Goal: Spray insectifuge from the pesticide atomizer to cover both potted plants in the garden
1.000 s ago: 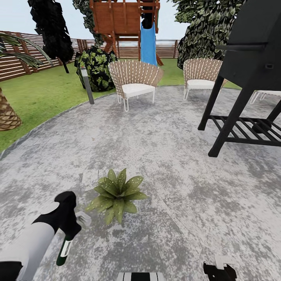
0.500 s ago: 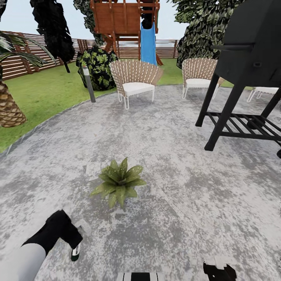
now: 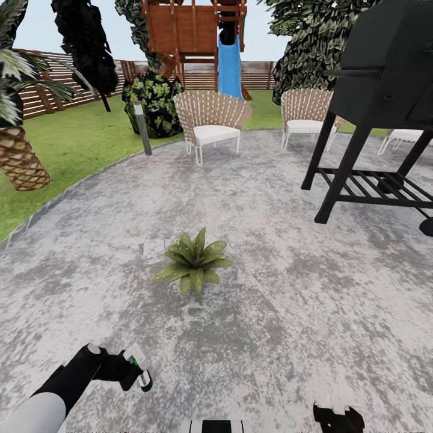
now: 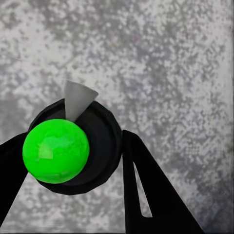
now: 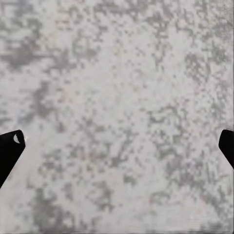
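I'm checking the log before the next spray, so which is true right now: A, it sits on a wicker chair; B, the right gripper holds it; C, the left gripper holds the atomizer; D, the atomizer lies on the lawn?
C: the left gripper is closed around the pesticide atomizer low over the patio, and the left wrist view shows the bottle between its fingers.

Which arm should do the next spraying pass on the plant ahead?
Left. The left end effector is shut on the pesticide atomizer, and the potted plant lies ahead of it on the patio. The right end effector is open, empty.
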Controlling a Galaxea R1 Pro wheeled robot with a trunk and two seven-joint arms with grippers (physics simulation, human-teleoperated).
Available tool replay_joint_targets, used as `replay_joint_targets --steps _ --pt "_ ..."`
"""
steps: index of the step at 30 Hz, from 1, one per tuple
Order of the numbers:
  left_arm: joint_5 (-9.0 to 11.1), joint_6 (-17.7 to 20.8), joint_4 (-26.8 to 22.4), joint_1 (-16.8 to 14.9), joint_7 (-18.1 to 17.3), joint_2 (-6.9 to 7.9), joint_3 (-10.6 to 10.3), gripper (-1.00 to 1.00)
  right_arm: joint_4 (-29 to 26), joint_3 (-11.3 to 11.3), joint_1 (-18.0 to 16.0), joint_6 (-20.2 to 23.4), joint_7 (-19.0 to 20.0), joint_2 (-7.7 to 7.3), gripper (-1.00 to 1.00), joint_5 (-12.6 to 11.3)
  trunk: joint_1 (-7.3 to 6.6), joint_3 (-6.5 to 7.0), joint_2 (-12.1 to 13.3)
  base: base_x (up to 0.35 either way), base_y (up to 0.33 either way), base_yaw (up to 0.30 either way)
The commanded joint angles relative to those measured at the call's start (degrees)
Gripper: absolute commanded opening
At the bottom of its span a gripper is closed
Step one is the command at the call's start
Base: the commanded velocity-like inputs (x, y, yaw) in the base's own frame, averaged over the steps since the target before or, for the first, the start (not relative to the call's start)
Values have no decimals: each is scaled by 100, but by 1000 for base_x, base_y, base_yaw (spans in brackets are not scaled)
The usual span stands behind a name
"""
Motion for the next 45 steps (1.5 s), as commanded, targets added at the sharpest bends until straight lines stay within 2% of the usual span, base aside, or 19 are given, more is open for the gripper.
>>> replay_joint_targets --steps 1,4,5,6,7,8,12,14,15,18,21,24,29,31,32,36,39,43,45 --pt "-3 42 0 -1 -39 -4 30 -100 6 -47 -4 -19 -10 1 100 60 -2 -4 -2 -57 46 0" --pt "19 -105 2 -1 -39 -10 28 -100 -11 -49 -4 -14 -7 -3 100 60 -2 -4 -2 -21 17 0" --pt "21 -570 1 -1 -43 -12 30 -100 -26 -2 -4 -11 1 -3 100 68 -2 -4 -2 0 0 0" --pt "22 -672 3 -1 -46 -12 30 -100 -45 138 -4 -10 3 3 100 116 -2 -4 -2 0 0 0" --pt "29 -899 9 -1 -55 -13 25 -100 -580 1068 -4 -10 5 11 100 401 -2 -4 -2 0 0 0" --pt "29 -958 9 -1 -59 -21 26 -100 -642 1183 -4 -10 5 15 100 423 -2 -4 -2 0 0 0" --pt "30 -1030 23 -1 -84 -33 24 -100 -720 1306 -4 -10 193 17 100 456 -2 -4 -2 0 0 0" --pt "20 -1037 125 -8 -94 -48 -17 -100 -914 1311 -4 -8 779 -8 100 480 -2 -4 -2 0 0 0" --pt "-20 -1039 313 -26 -106 -69 -51 -100 -1286 1310 -4 -1 1593 -36 100 498 -2 -4 -2 0 0 0" --pt "-39 -1035 357 -60 -226 -81 -57 -100 -1572 1323 -4 3 1809 1 100 576 -2 -4 -2 0 0 0" --pt "-41 -1024 361 -83 -262 -133 -70 -100 -1995 1324 -4 12 1838 77 100 1150 -2 -4 -2 0 0 0" --pt "-41 -1022 352 -106 -317 -186 -220 -100 -2166 1324 -4 23 1841 303 100 1655 -2 -4 -2 0 0 0" --pt "-51 -1022 289 -118 -406 -247 -385 -100 -2208 1324 -4 20 1910 580 100 2058 -2 -4 -2 0 0 0" --pt "-69 -1026 276 -122 -413 -294 -406 -100 -2252 1324 -8 16 2292 622 100 2106 -2 -4 -2 0 0 0" --pt "-84 -1028 272 -122 -415 -313 -444 -100 -2296 1324 -10 13 2502 630 -100 2116 -2 -4 -2 0 0 0" --pt "-166 -1039 267 -124 -417 -445 -1136 -100 -2557 1324 -21 22 3086 724 -100 2138 -2 -4 -2 0 0 0" --pt "-180 -1047 257 -132 -410 -674 -1252 -100 -2585 1324 -51 24 3131 942 -100 2256 -2 -4 -2 0 0 0" --pt "-181 -1151 197 -133 -372 -723 -1253 -100 -2587 1324 -73 17 3143 1249 -100 2437 -2 -4 -2 0 0 0" --pt "-187 -1280 195 -133 -357 -748 -1253 -100 -2587 1326 -83 16 3143 1286 -100 2440 -2 -4 -2 0 0 0"
